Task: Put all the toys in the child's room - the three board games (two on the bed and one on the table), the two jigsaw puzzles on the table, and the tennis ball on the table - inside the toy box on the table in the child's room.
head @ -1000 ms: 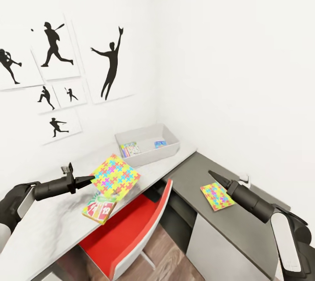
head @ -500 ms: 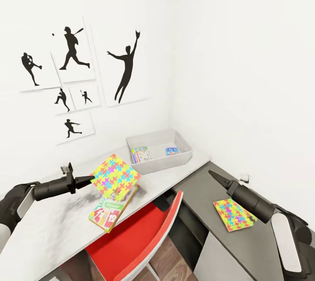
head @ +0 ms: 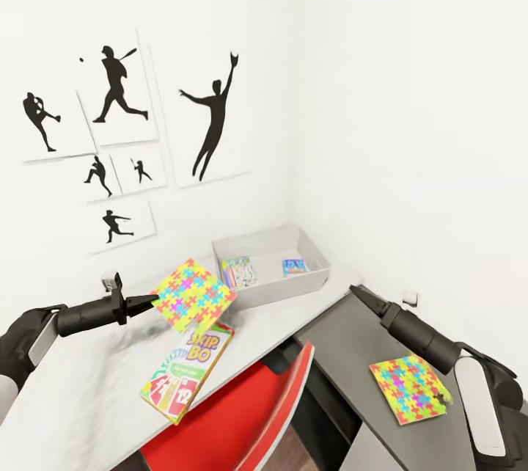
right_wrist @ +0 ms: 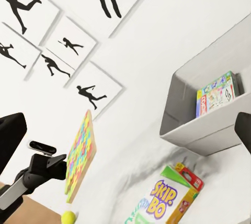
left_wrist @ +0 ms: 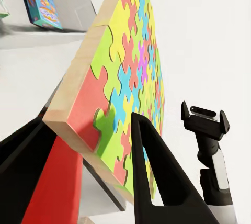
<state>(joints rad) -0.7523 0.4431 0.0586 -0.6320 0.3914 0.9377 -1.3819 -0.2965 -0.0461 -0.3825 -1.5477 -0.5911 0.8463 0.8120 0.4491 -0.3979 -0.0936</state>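
Observation:
My left gripper (head: 149,300) is shut on a corner of one jigsaw puzzle (head: 193,294), holding it tilted above the pale table (head: 73,383); the left wrist view has its coloured face (left_wrist: 128,72) close up. Below it the Skip-Bo board game (head: 187,373) lies flat on the table. The grey toy box (head: 273,293) stands at the table's far end with two board games inside, a white-blue one (head: 239,272) and a small blue one (head: 294,266). The other jigsaw puzzle (head: 409,388) lies on the dark grey top, below my open right gripper (head: 359,293). The tennis ball (right_wrist: 68,217) sits under the held puzzle.
A red chair (head: 242,420) is pushed in under the table at the corner of the L. White walls close the corner, the left one hung with black silhouette prints (head: 213,115). A small white camera sits on my right wrist.
The camera has shifted, so the toy box, Skip-Bo box and second puzzle sit lower and further right in the picture. Both arms keep their pose, the left still gripping the puzzle.

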